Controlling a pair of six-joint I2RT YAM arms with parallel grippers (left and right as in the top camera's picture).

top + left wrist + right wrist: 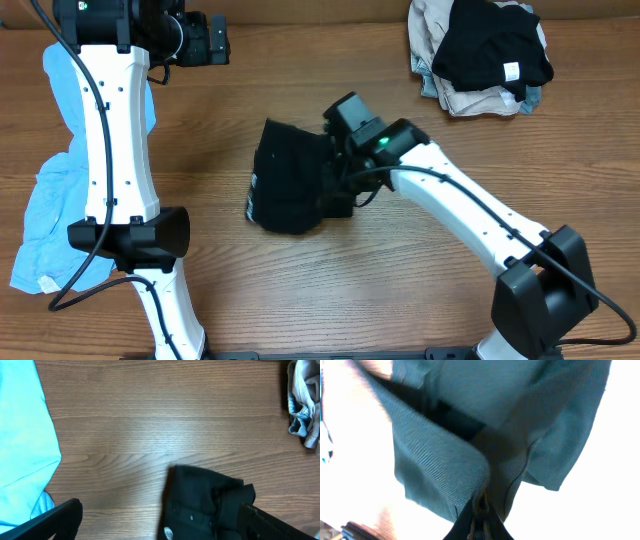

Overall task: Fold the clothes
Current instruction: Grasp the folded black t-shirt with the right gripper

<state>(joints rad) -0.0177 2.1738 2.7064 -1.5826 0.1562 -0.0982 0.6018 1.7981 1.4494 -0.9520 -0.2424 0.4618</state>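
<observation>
A black shirt lies bunched in the middle of the table; it also shows in the left wrist view. My right gripper is at its right edge, shut on a fold of the black shirt, which fills the overexposed right wrist view. My left gripper is open and empty, held high at the table's far left, well away from the shirt. A light blue tee lies along the left edge, also in the left wrist view.
A pile of folded beige and black pieces sits at the back right, its edge visible in the left wrist view. Bare wooden table surrounds the black shirt.
</observation>
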